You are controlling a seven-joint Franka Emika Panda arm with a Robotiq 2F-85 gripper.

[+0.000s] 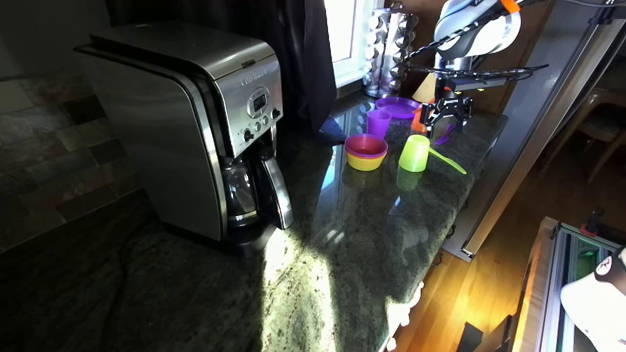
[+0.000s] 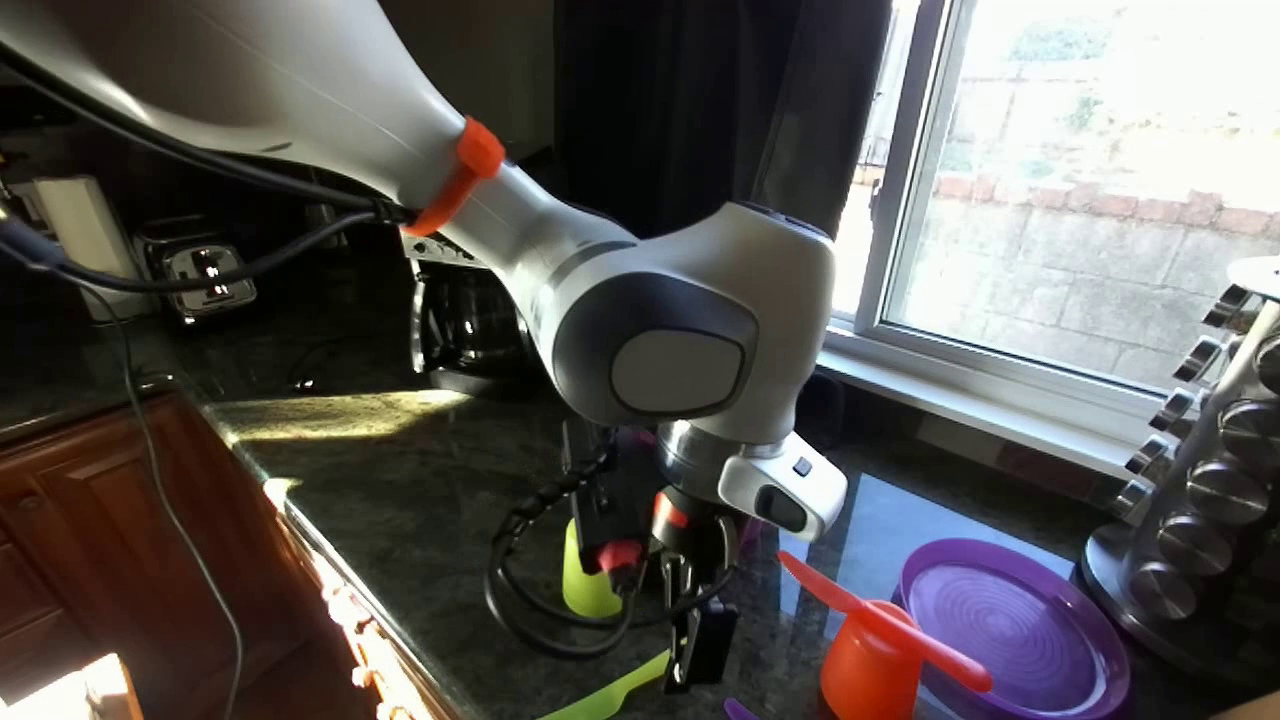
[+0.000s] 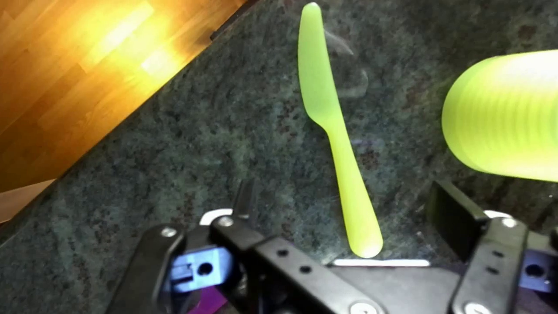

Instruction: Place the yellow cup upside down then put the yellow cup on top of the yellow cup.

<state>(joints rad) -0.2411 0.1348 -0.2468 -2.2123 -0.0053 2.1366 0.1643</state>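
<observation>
In an exterior view, the desk (image 1: 362,274) holds stacked bowls (image 1: 366,163) at nine o'clock from the front cup (image 1: 414,154), a knife (image 1: 448,160) at three, a plate (image 1: 398,108) at eleven.

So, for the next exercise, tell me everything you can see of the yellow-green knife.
The knife is yellow-green all over and looks like smooth plastic made in one piece. Its curved blade ends in a rounded tip; past a narrow neck, the handle thickens to a blunt, rounded end. It lies flat on the dark speckled counter, apart from the cup. In the wrist view only the counter appears to touch it; the spread fingers do not grip it.
</observation>
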